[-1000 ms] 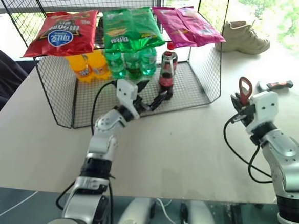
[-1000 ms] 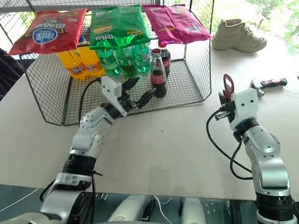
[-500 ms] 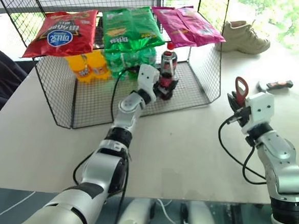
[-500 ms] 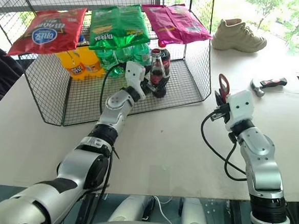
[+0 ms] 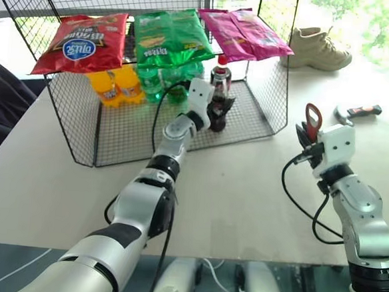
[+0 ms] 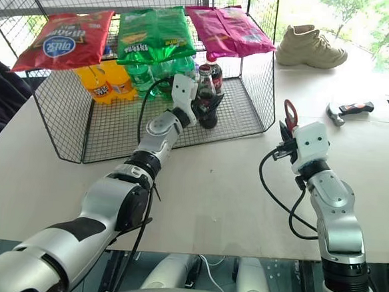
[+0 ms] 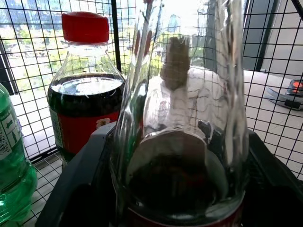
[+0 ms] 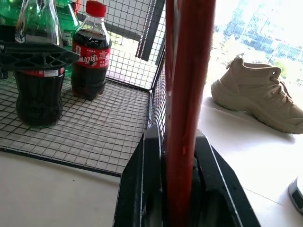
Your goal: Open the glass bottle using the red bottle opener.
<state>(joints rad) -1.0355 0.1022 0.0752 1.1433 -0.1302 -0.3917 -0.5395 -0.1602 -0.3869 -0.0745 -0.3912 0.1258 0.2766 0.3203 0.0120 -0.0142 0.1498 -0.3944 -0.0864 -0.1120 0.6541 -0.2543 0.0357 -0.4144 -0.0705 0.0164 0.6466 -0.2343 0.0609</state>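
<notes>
Left gripper (image 6: 207, 105) seemingly clasps the glass bottle (image 6: 203, 101); right gripper (image 6: 286, 130) holds the red bottle opener (image 6: 289, 114) upright

Clear glass bottle (image 6: 205, 101) holds dark brown drink under a red label. The red bottle opener (image 6: 290, 115) stands in a black-fingered right gripper (image 6: 287, 131) on a white wrist. Upper left, red (image 6: 62, 38), green (image 6: 153, 33) and magenta (image 6: 231, 28) snack bags top a black wire cage (image 6: 258, 90). Orange bottles (image 6: 105, 81) and green bottles (image 6: 156, 75) sit inside. A beige shoe (image 6: 311, 47) lies upper right on the cream tabletop (image 6: 219, 181).
</notes>
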